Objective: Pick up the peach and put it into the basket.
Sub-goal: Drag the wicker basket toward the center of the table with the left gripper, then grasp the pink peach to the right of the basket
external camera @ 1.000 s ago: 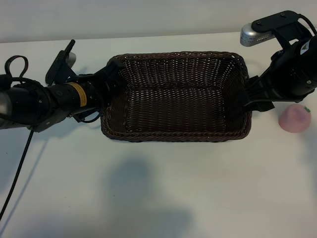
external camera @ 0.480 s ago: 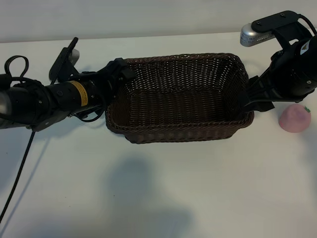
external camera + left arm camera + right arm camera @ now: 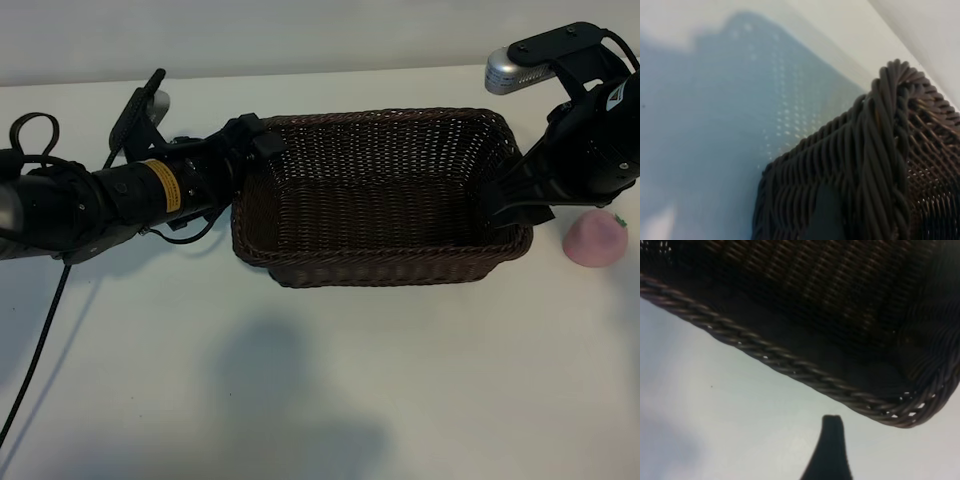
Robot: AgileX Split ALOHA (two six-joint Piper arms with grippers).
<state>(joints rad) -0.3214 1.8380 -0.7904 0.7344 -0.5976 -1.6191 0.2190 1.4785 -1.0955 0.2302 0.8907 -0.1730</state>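
Pre-grasp: peach [image 3: 592, 240] untouched on surface [image 3: 400, 400] beside basket [image 3: 385, 270]; right gripper [image 3: 510, 205] jaws wide, left gripper [image 3: 255, 145] cannot tell; next needs reaching over to peach

Dark brown wicker, pale pink fruit, white table

The basket [image 3: 380, 200] is dark brown open weave with a braided rim. Just beside the black right gripper [image 3: 515, 205], the peach [image 3: 594, 238] is pale pink with a tiny green leaf. The black left arm [image 3: 110, 195] wears a yellow band. The table [image 3: 320, 380] is plain white.
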